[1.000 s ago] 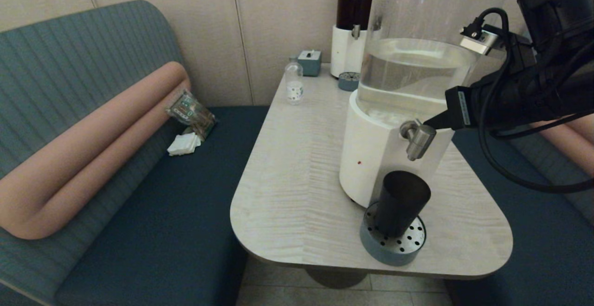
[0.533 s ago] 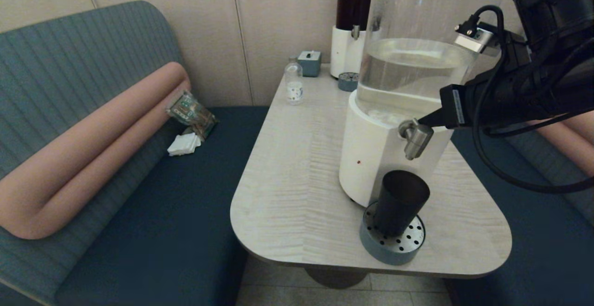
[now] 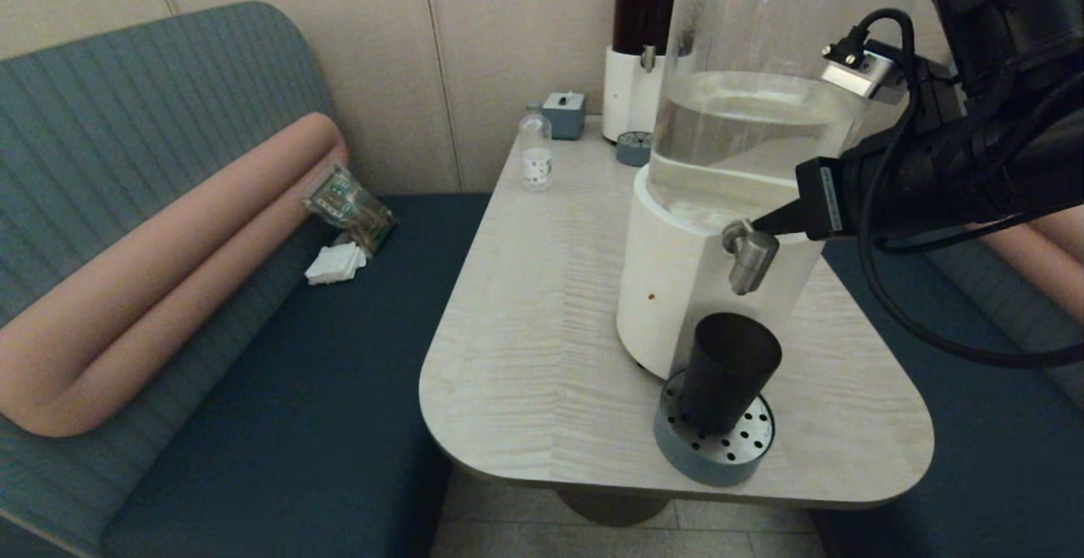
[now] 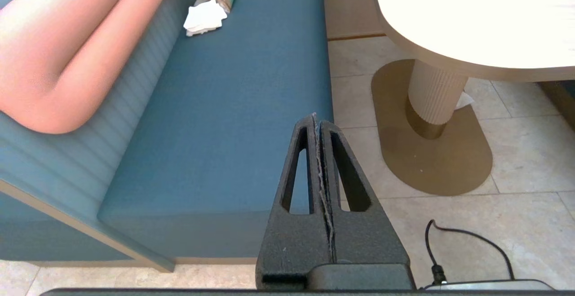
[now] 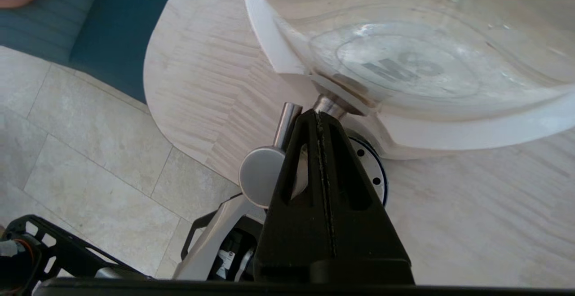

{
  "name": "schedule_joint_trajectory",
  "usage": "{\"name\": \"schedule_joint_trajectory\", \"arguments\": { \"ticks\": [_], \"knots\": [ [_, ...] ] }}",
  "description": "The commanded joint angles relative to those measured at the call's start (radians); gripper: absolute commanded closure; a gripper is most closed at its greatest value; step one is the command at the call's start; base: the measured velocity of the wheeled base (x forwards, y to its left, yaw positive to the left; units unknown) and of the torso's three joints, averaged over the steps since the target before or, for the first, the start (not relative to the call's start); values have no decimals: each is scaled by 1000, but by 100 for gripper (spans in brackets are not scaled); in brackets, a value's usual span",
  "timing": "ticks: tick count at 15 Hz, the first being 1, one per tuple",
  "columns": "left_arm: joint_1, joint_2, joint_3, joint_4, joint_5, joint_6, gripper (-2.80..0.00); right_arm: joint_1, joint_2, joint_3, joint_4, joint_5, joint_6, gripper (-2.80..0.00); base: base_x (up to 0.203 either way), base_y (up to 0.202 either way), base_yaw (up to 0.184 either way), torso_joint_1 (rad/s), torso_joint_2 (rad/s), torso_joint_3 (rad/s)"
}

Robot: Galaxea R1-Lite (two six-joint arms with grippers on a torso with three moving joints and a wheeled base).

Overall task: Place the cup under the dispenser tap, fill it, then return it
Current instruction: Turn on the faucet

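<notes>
Cup upright on drip tray, directly under tap, near worktop front edge. Right tool fingers pressed together, empty, tip touching tap top. Left tool closed, empty, parked low over bench.

head view high, wrist views close, table shared

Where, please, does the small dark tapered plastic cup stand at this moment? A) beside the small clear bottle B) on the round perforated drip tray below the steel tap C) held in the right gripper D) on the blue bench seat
B: the small dark tapered plastic cup stands upright on the round perforated drip tray, below the brushed-steel tap; the right gripper, fingers closed, is at the tap.
</notes>
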Motion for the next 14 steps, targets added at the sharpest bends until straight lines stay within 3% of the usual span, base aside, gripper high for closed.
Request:
{"name": "schedule_joint_trajectory", "arguments": {
  "ticks": [1, 7, 14],
  "knots": [
    [0, 2, 0, 0, 0, 1, 0, 2, -8, 15, -9, 6, 1, 0, 0, 0, 0, 0, 0, 0],
    [0, 2, 0, 0, 0, 1, 0, 4, -18, 57, -69, 57, -8, 0, 0, 0, 0, 0, 0, 0],
    [0, 2, 0, 0, 0, 1, 0, 2, -21, 92, -115, 58, -50, 0, 0, 0, 0, 0, 0, 0]
  ]
}}
